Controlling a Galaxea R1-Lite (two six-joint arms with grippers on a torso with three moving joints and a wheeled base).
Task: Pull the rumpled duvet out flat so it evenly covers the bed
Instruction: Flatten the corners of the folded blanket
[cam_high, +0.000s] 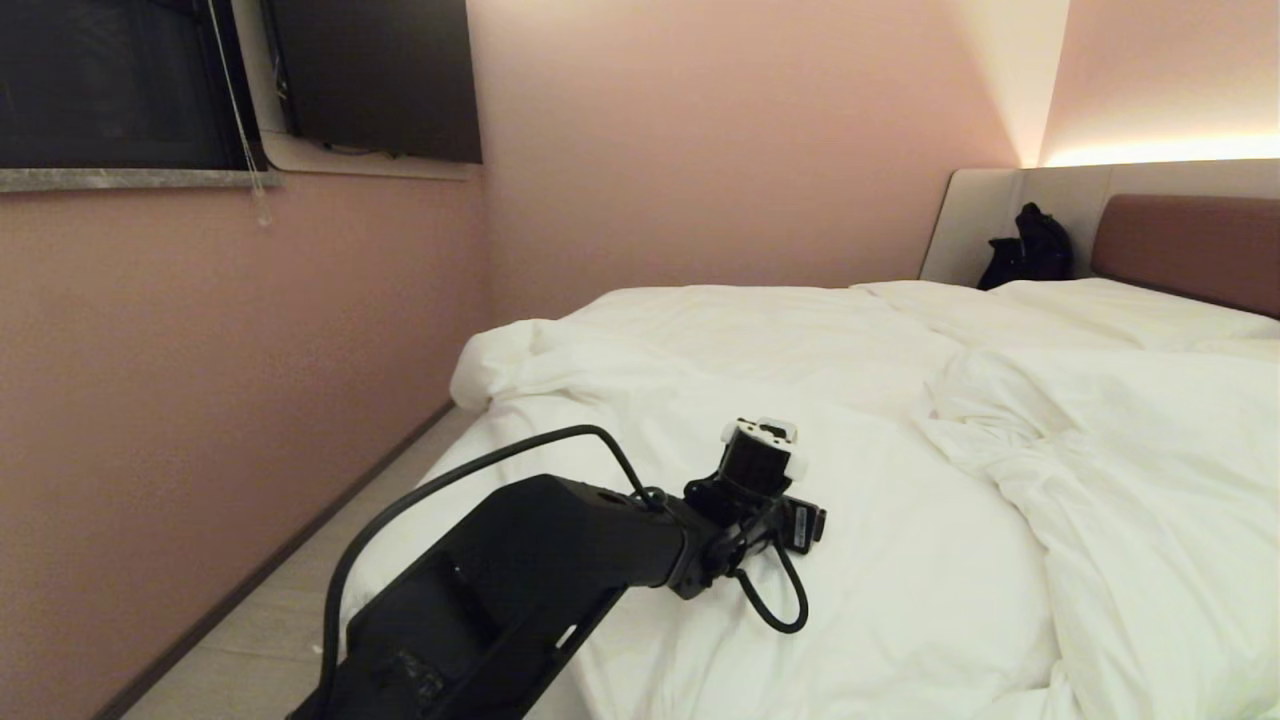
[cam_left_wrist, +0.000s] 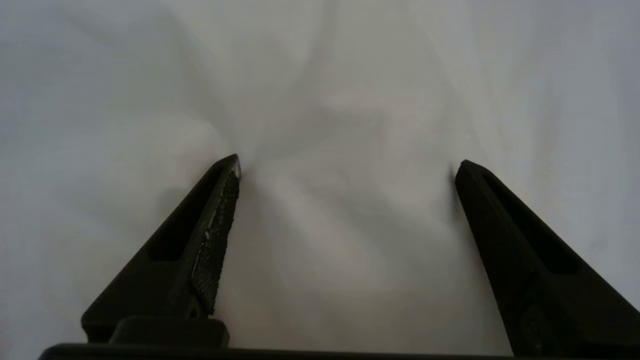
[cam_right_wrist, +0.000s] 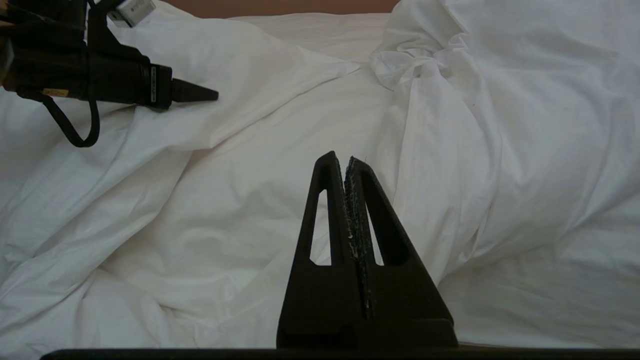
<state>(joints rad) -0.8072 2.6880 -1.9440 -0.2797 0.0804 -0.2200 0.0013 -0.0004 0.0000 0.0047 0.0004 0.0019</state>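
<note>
Because the duvet (cam_high: 1100, 480) is soft and puffy, it probably drags heavily; its bunched fold toward the bed's (cam_high: 1185, 250) right edge looks the best hold. Over its flatter left part, the left gripper (cam_left_wrist: 347, 167) gapes wide, empty. The right gripper (cam_right_wrist: 345, 165) is closed, empty.

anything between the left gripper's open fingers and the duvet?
Nothing. In the left wrist view the left gripper stands open right over bare duvet cloth, only wrinkles between the fingers.

Head view overlooks bed (cam_high: 1180, 250); wrist views close above duvet (cam_right_wrist: 500, 125).
</note>
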